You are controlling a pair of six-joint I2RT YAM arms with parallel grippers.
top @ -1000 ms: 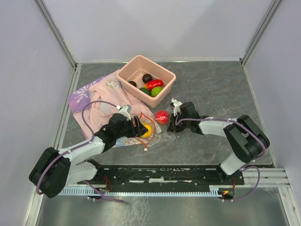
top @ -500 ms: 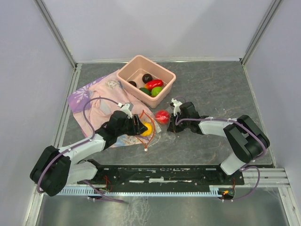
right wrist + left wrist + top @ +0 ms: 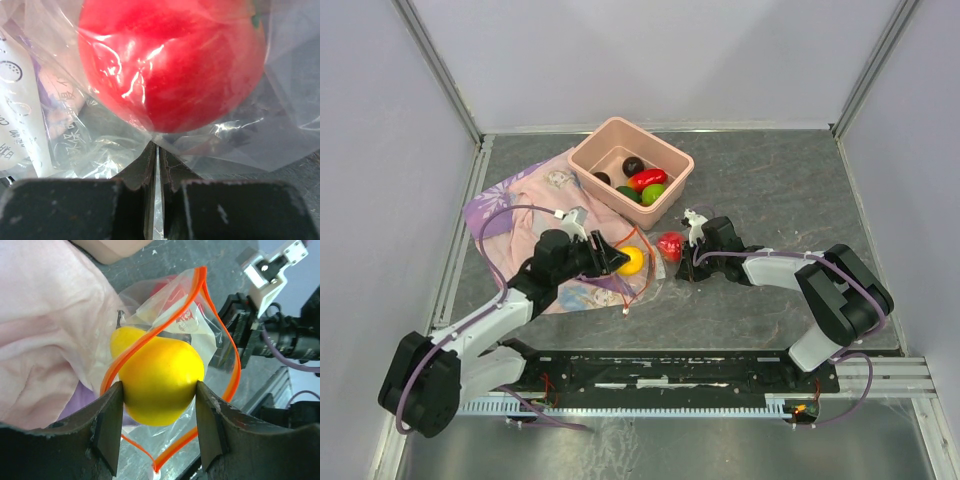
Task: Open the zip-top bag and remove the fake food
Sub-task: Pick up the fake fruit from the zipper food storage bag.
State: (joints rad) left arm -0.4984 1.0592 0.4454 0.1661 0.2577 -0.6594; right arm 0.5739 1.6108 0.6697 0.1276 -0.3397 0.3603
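**Yellow fruit gripped at the bag's mouth while the far end is pinned**

The bag [image 3: 202, 327] lies on the table [image 3: 770, 180] just in front of the pink tub [image 3: 582, 160], partly over the edge of the printed cloth [image 3: 520, 205] that spreads out from the tub's left side.

The left hand [image 3: 159, 405] is clamped on a yellow fruit [image 3: 631, 260], one finger on each side of it. The fruit sits right at the bag's mouth, with the orange zip strip looping around it. This looks like a grip made for drawing the fruit out.

The right hand [image 3: 156, 155] is pressed together on a fold of clear plastic just below a red fruit [image 3: 170, 65] that is inside the bag. That pinch most likely anchors the bag so it does not trail after the yellow fruit.

The bag's long axis runs crosswise in front of the tub. Its gaping mouth points toward the cloth and the left hand, and its closed end points toward the right hand. Both fruits sit on that line.
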